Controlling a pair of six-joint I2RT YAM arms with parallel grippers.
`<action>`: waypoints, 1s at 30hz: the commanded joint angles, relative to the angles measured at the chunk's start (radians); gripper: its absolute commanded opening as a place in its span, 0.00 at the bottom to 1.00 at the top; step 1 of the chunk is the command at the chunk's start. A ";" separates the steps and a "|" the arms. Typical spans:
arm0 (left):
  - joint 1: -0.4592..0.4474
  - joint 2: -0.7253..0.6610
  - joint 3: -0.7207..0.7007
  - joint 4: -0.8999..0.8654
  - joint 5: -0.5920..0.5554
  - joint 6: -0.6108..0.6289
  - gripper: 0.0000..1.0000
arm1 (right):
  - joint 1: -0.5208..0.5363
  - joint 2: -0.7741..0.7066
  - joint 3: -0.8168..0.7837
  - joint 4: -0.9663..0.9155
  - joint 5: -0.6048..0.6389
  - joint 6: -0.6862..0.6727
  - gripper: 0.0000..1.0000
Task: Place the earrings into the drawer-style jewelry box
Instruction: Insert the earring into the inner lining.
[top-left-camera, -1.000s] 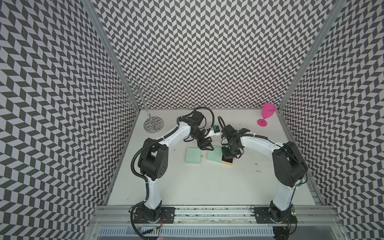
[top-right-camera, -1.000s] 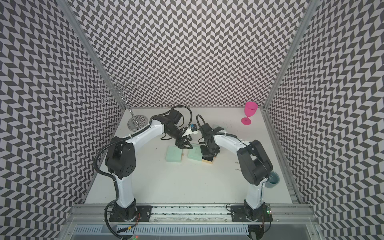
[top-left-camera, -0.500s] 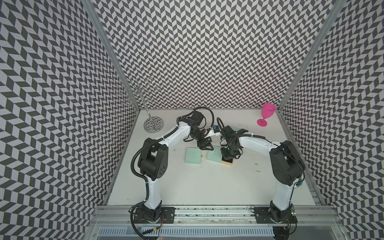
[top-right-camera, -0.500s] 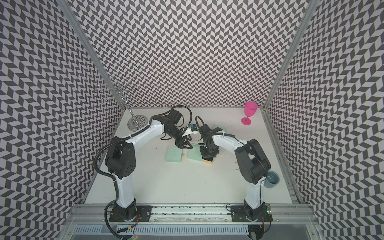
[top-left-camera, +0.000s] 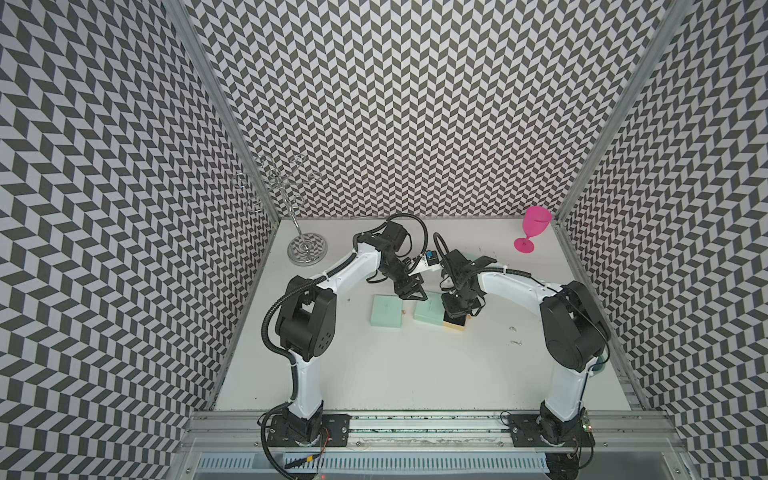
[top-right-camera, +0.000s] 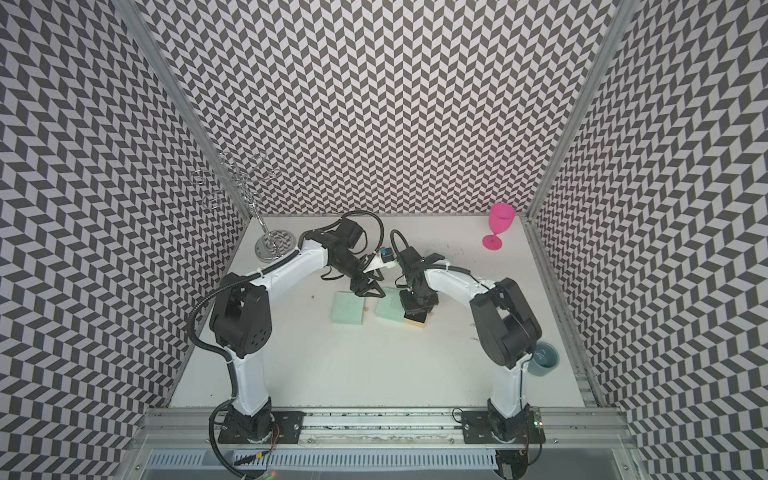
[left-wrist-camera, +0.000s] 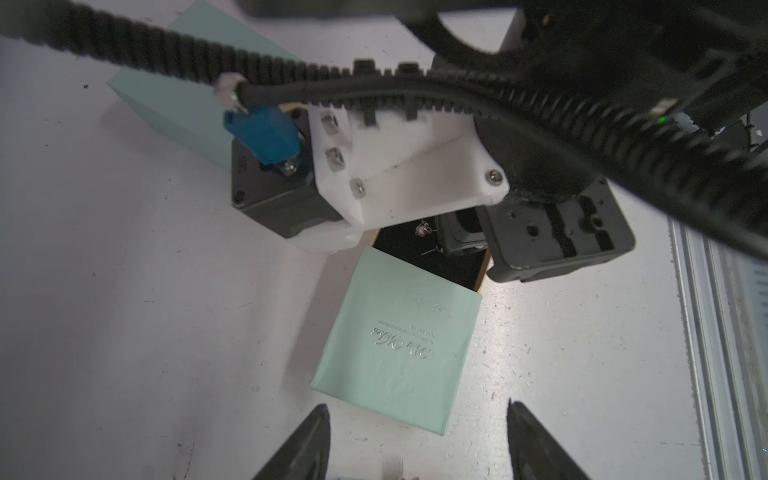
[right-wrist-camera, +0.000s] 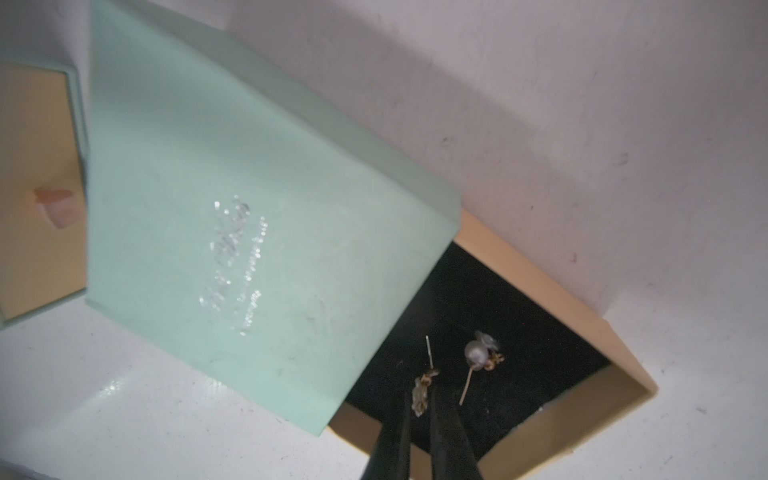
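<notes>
We see the mint box (right-wrist-camera: 249, 208) with its black-lined drawer (right-wrist-camera: 573, 311) slid out. A pearl earring (right-wrist-camera: 476, 355) lies inside. Our right gripper (right-wrist-camera: 419, 399) pinches a second earring (right-wrist-camera: 422, 388) over the drawer; our left gripper (left-wrist-camera: 417, 407) hangs open nearby.

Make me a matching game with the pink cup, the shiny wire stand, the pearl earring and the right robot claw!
Things:
1. pink goblet
2. wire stand
3. pearl earring
4. right gripper

Places or states:
A. shut on a small earring
B. far right corner of the table
C. lying on the black lining of the open drawer
D. far left corner of the table

Pairs: 1-B, 2-D, 3-C, 4-A.
</notes>
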 joint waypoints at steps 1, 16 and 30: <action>0.002 -0.012 0.002 -0.006 0.016 0.024 0.68 | 0.008 -0.035 -0.004 -0.006 0.017 -0.003 0.12; 0.003 -0.014 -0.005 -0.009 0.011 0.025 0.68 | 0.008 -0.009 -0.012 0.009 0.017 -0.014 0.09; 0.011 -0.012 0.002 -0.013 0.011 0.028 0.69 | 0.008 0.004 -0.015 0.013 0.015 -0.024 0.07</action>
